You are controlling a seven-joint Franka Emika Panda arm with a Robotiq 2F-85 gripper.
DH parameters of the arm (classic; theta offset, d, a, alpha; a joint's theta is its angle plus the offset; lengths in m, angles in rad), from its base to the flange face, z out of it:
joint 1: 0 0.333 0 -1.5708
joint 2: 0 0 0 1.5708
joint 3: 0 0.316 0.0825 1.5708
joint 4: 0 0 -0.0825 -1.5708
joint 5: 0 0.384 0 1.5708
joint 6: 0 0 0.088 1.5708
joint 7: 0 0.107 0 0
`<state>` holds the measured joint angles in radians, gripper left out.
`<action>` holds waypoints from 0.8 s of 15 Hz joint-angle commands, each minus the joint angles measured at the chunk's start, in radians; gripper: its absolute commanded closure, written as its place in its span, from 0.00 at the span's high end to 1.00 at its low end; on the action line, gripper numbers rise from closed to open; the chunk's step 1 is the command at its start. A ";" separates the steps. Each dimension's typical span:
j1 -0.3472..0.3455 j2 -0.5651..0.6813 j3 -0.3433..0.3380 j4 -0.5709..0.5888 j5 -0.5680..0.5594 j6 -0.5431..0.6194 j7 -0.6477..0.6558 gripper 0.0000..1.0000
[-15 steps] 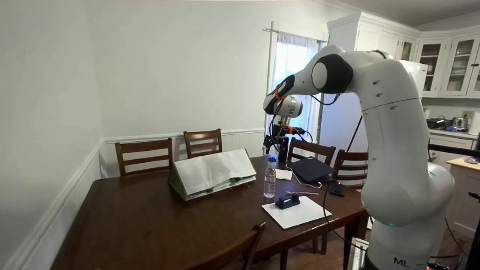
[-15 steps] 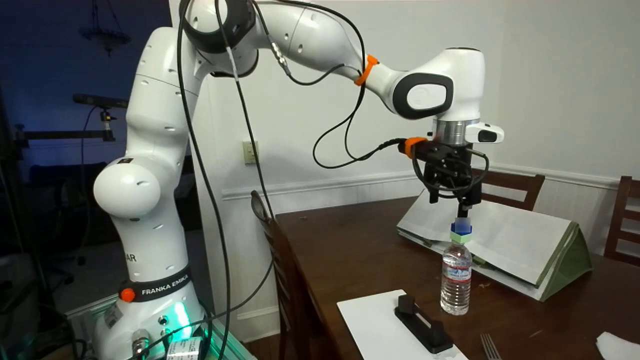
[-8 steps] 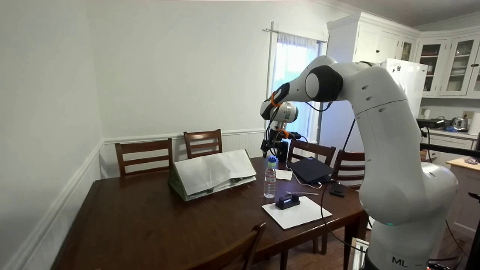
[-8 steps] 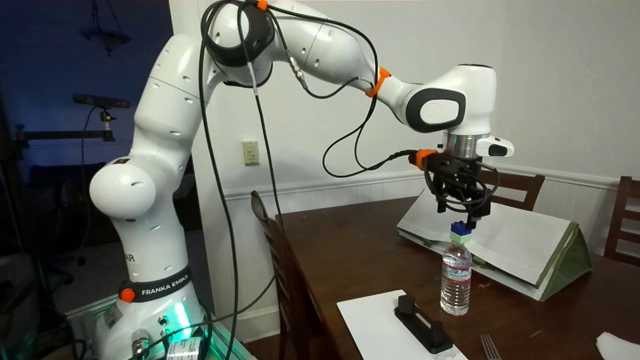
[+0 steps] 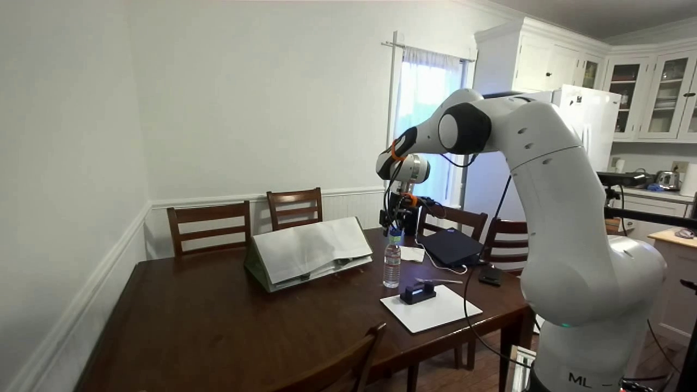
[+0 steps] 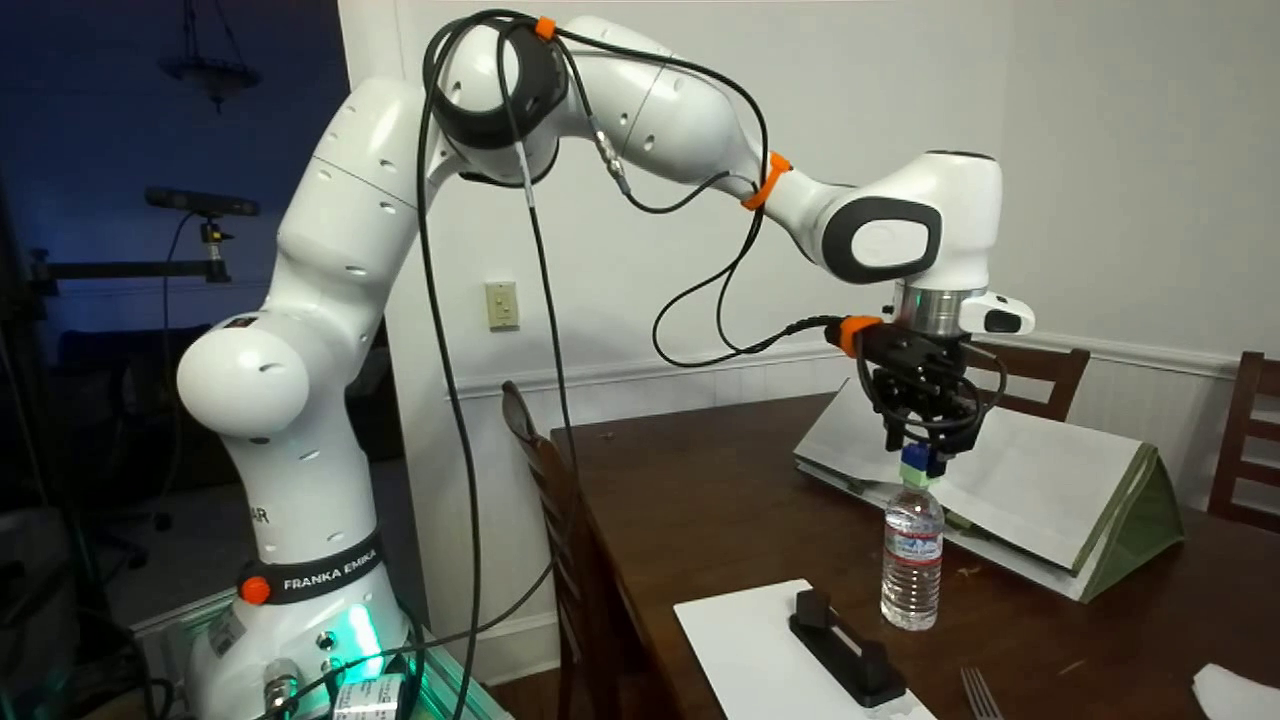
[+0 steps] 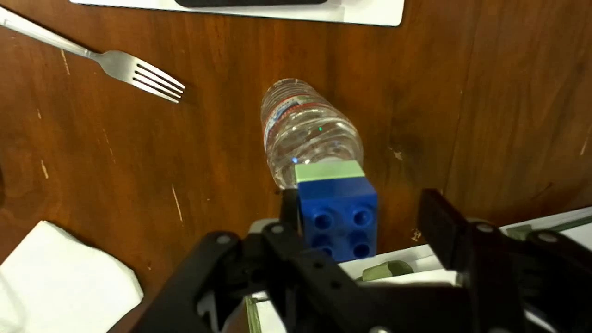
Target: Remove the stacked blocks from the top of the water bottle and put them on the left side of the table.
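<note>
Big dark brown table (image 5: 218, 316) here, with the bottle (image 6: 912, 570) standing upright on it. Next up is the white robot arm (image 6: 345, 210), which arches across so its far end sits right over the bottle. Wooden chairs (image 5: 209, 212) are set around the table edge, well apart from the bottle. There's a large book (image 5: 310, 245) propped up like a tent near the bottle, with white pages and a green cover. On the opposite side of the bottle from that, a flat white board (image 6: 745, 650) lies near it.

The gripper (image 7: 363, 217) points down just above the bottle, and its fingers are spread apart, but they're closing right now. The bottle itself is clear plastic with a label round the middle. A black gadget (image 6: 845, 660) rests on the white board, near the bottle. A white napkin (image 7: 69, 282) lies farther from the bottle than the fork (image 7: 118, 64), which is near it with the tines toward it.

Smallest are the blocks (image 7: 340, 222), blue stacked over light green, sitting on top of the bottle. In the wrist view they're in the gap between the fingers, with one finger just beside them and a clear space to the other. Honestly, the closer finger is too dark and blurry to tell whether it's touching.
</note>
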<state>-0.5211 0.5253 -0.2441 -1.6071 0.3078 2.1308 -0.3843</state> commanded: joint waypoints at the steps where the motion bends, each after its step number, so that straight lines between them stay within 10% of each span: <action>1: -0.017 -0.005 0.007 0.023 -0.028 -0.034 0.022 0.38; 5: -0.012 -0.015 -0.011 0.020 -0.062 -0.027 0.040 0.12; 12: 0.010 -0.135 -0.014 -0.047 -0.104 -0.075 0.052 0.13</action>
<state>-0.5192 0.4784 -0.2644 -1.6044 0.2320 2.1012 -0.3398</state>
